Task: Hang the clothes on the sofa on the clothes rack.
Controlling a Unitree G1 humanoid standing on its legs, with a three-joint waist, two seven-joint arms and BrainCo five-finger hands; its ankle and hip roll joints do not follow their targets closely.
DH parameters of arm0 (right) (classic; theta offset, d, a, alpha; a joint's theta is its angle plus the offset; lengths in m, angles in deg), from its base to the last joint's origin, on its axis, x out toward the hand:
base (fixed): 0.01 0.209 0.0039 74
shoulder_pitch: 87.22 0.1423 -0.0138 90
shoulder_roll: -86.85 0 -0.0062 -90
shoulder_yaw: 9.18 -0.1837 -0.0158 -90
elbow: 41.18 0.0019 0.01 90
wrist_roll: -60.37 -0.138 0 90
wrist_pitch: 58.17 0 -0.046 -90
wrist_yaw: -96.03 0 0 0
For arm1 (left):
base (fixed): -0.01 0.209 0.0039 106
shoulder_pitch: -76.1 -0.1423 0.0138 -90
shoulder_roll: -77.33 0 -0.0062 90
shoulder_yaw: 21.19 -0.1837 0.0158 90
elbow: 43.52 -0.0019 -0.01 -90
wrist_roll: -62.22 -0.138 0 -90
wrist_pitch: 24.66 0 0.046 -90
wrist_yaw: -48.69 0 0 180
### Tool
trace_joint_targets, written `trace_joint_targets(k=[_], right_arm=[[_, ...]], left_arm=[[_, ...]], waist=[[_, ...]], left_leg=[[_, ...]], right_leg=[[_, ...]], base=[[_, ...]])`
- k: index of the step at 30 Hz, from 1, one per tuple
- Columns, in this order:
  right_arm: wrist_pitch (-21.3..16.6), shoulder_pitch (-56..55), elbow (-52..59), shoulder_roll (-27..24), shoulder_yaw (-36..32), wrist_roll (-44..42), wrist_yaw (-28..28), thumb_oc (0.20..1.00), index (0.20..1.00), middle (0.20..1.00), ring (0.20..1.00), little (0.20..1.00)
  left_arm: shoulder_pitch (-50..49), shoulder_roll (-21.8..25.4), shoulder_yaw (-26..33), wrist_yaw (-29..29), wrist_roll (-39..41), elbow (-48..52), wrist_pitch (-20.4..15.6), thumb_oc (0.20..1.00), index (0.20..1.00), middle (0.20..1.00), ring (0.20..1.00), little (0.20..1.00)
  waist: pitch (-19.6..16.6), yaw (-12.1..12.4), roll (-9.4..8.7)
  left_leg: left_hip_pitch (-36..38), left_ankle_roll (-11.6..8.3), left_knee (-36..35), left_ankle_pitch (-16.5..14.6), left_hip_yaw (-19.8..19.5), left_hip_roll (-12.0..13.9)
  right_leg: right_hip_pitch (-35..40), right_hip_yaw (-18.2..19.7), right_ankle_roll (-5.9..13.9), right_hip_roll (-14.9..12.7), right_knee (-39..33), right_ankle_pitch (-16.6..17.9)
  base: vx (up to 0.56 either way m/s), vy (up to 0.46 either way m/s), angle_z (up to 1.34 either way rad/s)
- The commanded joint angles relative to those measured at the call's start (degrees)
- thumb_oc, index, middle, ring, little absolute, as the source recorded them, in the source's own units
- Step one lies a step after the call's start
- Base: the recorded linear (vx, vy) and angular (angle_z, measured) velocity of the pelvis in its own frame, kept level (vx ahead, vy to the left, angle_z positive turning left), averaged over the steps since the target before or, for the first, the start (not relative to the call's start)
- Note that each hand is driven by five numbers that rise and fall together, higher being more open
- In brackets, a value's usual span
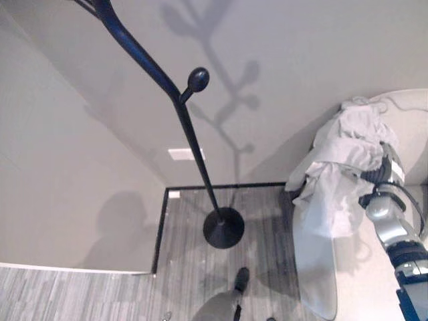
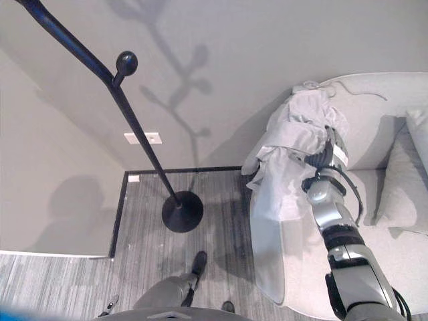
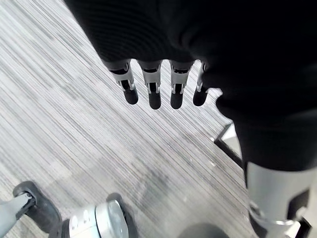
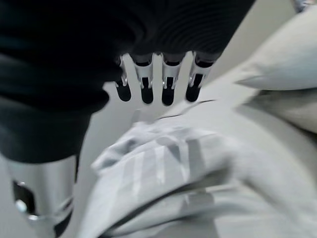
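One garment [image 2: 294,144] heaped on sofa arm [image 2: 267,247]; right robot hand [image 4: 158,84] above it, fingers straight, holding nothing. Pickup step: next, close on cloth, carry to clothes rack [image 1: 194,154]. Left robot hand [image 3: 158,89] relaxed over floor.

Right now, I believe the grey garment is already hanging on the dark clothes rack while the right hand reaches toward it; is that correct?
Not quite. The grey garment is draped over the sofa's armrest, not on the clothes rack, which stands bare, apart from the sofa, in the right eye view. The right hand does reach over the garment, fingers straight.
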Motion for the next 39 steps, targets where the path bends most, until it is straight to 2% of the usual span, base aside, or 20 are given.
trace_joint_targets(k=[1, 5, 7, 11, 14, 16, 17, 18, 19, 20, 21, 24, 26, 29, 30, 31, 32, 34, 39], right_arm=[[-1.2, 5.1, -1.7, -1.9, 4.1, 3.5, -1.4, 1.0, 1.0, 1.0, 1.0, 1.0], [-0.3, 10.5, -9.8, -0.4, 10.2, 4.1, -0.2, 1.0, 1.0, 1.0, 1.0, 1.0], [3.1, 16.7, -22.5, 2.9, 18.7, 8.1, 1.0, 1.0, 1.0, 1.0, 1.0, 1.0], [6.8, 19.7, -30.6, 5.3, 22.7, 13.2, -0.2, 1.0, 1.0, 1.0, 1.0, 1.0], [10.2, 19.6, -29.7, 4.6, 25.1, 19.5, -3.0, 1.0, 1.0, 1.0, 1.0, 1.0], [13.1, 19.3, -25.4, 1.6, 27.3, 27.0, -2.5, 1.0, 1.0, 1.0, 1.0, 1.0], [13.2, 19.3, -25.4, 1.6, 27.3, 27.0, -2.4, 1.0, 1.0, 1.0, 1.0, 1.0], [14.1, 18.9, -21.9, -1.5, 28.0, 30.3, -1.7, 1.0, 1.0, 1.0, 1.0, 1.0], [14.1, 18.9, -21.7, -1.6, 28.0, 30.4, -1.6, 1.0, 1.0, 1.0, 1.0, 1.0], [15.0, 18.1, -16.4, -5.7, 28.2, 33.8, -0.7, 1.0, 1.0, 1.0, 1.0, 1.0], [15.0, 17.9, -16.1, -5.9, 28.1, 33.9, -0.5, 1.0, 1.0, 1.0, 1.0, 1.0], [15.0, 15.7, -8.2, -11.6, 27.7, 38.8, 2.0, 1.0, 1.0, 1.0, 1.0, 1.0], [13.8, 13.1, -2.8, -18.8, 28.7, 45.7, 6.1, 1.0, 1.0, 1.0, 1.0, 1.0], [12.9, 13.2, -3.6, -20.1, 30.9, 47.6, 8.0, 1.0, 1.0, 1.0, 1.0, 1.0], [12.4, 13.7, -4.8, -20.1, 32.2, 48.0, 8.6, 1.0, 1.0, 1.0, 1.0, 1.0], [10.4, 14.8, -8.2, -19.5, 36.3, 48.7, 11.0, 1.0, 1.0, 1.0, 1.0, 1.0], [10.3, 14.9, -8.4, -19.4, 36.5, 48.7, 11.0, 1.0, 1.0, 1.0, 1.0, 1.0], [8.9, 15.3, -13.3, -16.1, 39.4, 47.5, 12.1, 1.0, 1.0, 1.0, 1.0, 1.0], [8.8, 15.3, -21.4, -10.1, 40.5, 45.1, 12.1, 1.0, 1.0, 1.0, 1.0, 1.0]], left_arm=[[2.7, 1.2, -2.2, -0.6, -2.4, 0.1, -1.9, 1.0, 1.0, 1.0, 1.0, 1.0], [3.9, 1.1, -3.8, -0.7, -0.4, 1.1, -2.4, 1.0, 1.0, 1.0, 1.0, 1.0], [5.8, 0.3, -5.7, -1.0, 3.3, 2.6, -2.8, 1.0, 1.0, 1.0, 1.0, 1.0], [7.4, -0.1, -7.6, -2.4, 4.4, 3.4, -3.4, 1.0, 1.0, 1.0, 1.0, 1.0], [7.7, -0.3, -8.1, -3.7, 3.8, 3.3, -3.7, 1.0, 1.0, 1.0, 1.0, 1.0], [8.0, -0.1, -7.1, -4.7, 3.7, 3.2, -4.2, 1.0, 1.0, 1.0, 1.0, 1.0], [8.0, -0.1, -7.1, -4.7, 3.7, 3.2, -4.2, 1.0, 1.0, 1.0, 1.0, 1.0], [8.2, 0.1, -6.2, -5.1, 3.5, 3.2, -4.5, 1.0, 1.0, 1.0, 1.0, 1.0], [8.2, 0.0, -6.2, -5.1, 3.5, 3.2, -4.5, 1.0, 1.0, 1.0, 1.0, 1.0], [7.9, 0.1, -5.0, -5.3, 3.3, 3.0, -4.5, 1.0, 1.0, 1.0, 1.0, 1.0], [7.9, 0.1, -5.1, -5.3, 3.3, 3.0, -4.5, 1.0, 1.0, 1.0, 1.0, 1.0], [7.5, 0.3, -3.8, -5.2, 2.4, 3.3, -4.3, 1.0, 1.0, 1.0, 1.0, 1.0], [6.6, 0.7, -2.4, -4.6, -0.2, 3.4, -4.0, 1.0, 1.0, 1.0, 1.0, 1.0], [6.3, 0.7, -2.5, -4.3, -0.8, 3.5, -4.0, 1.0, 1.0, 1.0, 1.0, 1.0], [6.3, 0.7, -2.6, -4.3, -1.1, 3.5, -4.0, 1.0, 1.0, 1.0, 1.0, 1.0], [6.3, 0.6, -3.3, -3.8, -0.7, 3.8, -4.2, 1.0, 1.0, 1.0, 1.0, 1.0], [6.3, 0.6, -3.3, -3.8, -0.6, 3.9, -4.2, 1.0, 1.0, 1.0, 1.0, 1.0], [6.6, 0.3, -4.0, -3.5, 0.2, 4.1, -4.4, 1.0, 1.0, 1.0, 1.0, 1.0], [6.9, 0.2, -5.0, -3.7, 1.1, 4.3, -4.8, 1.0, 1.0, 1.0, 1.0, 1.0]], waist=[[0.3, 2.5, -1.76], [0.8, 3.6, -1.85], [1.9, 4.7, -1.94], [2.9, 5.2, -1.77], [3.5, 4.8, -1.97], [3.7, 4.3, -2.59], [3.6, 4.2, -2.56], [3.5, 3.7, -3.08], [3.5, 3.7, -3.06], [3.5, 2.9, -3.59], [3.5, 2.9, -3.56], [3.3, 2.0, -4.04], [3.1, 1.1, -4.68], [3.0, 1.0, -4.77], [3.0, 1.0, -4.82], [3.1, 0.9, -5.06], [3.1, 0.8, -5.04], [3.5, 1.2, -5.09], [4.1, 1.9, -5.19]], left_leg=[[-9.0, -1.42, 12.3, -7.3, -1.1, 2.3], [-10.0, -1.48, 13.1, -7.7, -1.2, 1.9], [-11.3, -1.46, 14.3, -8.4, -0.7, 1.4], [-12.7, -1.39, 15.4, -8.7, -0.5, 1.2], [-13.3, -1.36, 15.8, -9.0, -0.2, 1.2], [-13.7, -1.35, 16.3, -9.6, 0.2, 1.3], [-13.8, -1.38, 16.1, -9.3, 0.1, 1.4], [-14.0, -1.51, 16.1, -9.5, 0.3, 1.6], [-14.0, -1.51, 16.1, -9.5, 0.3, 1.6], [-14.1, -1.69, 16.2, -9.5, 0.6, 1.9], [-14.2, -1.69, 16.2, -9.5, 0.6, 1.8], [-13.8, -1.95, 16.0, -9.6, 0.5, 2.2], [-13.5, -2.4, 16.1, -9.8, 0.1, 2.5], [-13.4, -2.59, 15.9, -9.6, -0.1, 2.5], [-13.5, -2.65, 15.8, -9.4, -0.1, 2.5], [-13.5, -2.74, 15.4, -9.1, -0.4, 2.4], [-13.5, -2.74, 15.3, -9.0, -0.4, 2.3], [-13.9, -2.7, 15.3, -8.9, -0.6, 2.1], [-14.2, -2.52, 15.4, -8.7, -0.8, 1.8]], right_leg=[[1.2, -0.4, 3.1, -5.4, -2.4, 7.0], [0.8, -0.5, 3.25, -5.5, -2.4, 7.0], [0.2, -0.5, 3.55, -5.8, -2.4, 7.2], [-0.8, -0.4, 3.66, -5.9, -2.4, 7.6], [-1.1, -0.1, 3.82, -6.0, -2.4, 8.0], [-1.5, 0.6, 3.89, -6.1, -2.4, 8.1], [-1.7, 0.6, 3.9, -6.0, -2.4, 8.3], [-2.1, 0.7, 3.9, -6.0, -2.4, 8.2], [-2.1, 0.7, 3.9, -6.0, -2.4, 8.2], [-2.1, 0.8, 3.93, -5.9, -2.4, 8.1], [-2.1, 0.8, 3.93, -5.9, -2.4, 8.1], [-2.0, 0.8, 3.83, -5.7, -2.4, 7.8], [-1.4, 0.7, 3.64, -5.3, -2.4, 7.1], [-1.3, 0.4, 3.62, -5.2, -2.4, 7.0], [-1.3, 0.2, 3.61, -5.1, -2.4, 6.9], [-1.4, -0.1, 3.58, -5.0, -2.4, 7.0], [-1.4, -0.1, 3.58, -5.1, -2.4, 7.0], [-1.5, -0.3, 3.61, -5.0, -2.4, 6.9], [-1.7, -0.4, 3.52, -4.9, -2.4, 7.0]], base=[[0.01, 0.027, 0.17], [0.02, 0.029, 0.06], [0.01, 0.065, 0.01], [0.0, 0.029, -0.01], [-0.01, -0.001, -0.01], [-0.02, -0.024, -0.05], [-0.02, -0.037, -0.04], [-0.02, -0.022, -0.03], [-0.02, -0.049, -0.03], [0.0, 0.0, 0.0], [-0.02, -0.044, -0.03], [0.0, -0.055, -0.04], [0.0, -0.071, 0.02], [0.0, -0.028, -0.04], [-0.01, -0.035, -0.05], [0.0, 0.0, 0.0], [-0.01, -0.02, 0.04], [-0.01, -0.009, 0.05], [0.0, 0.0, 0.0]])
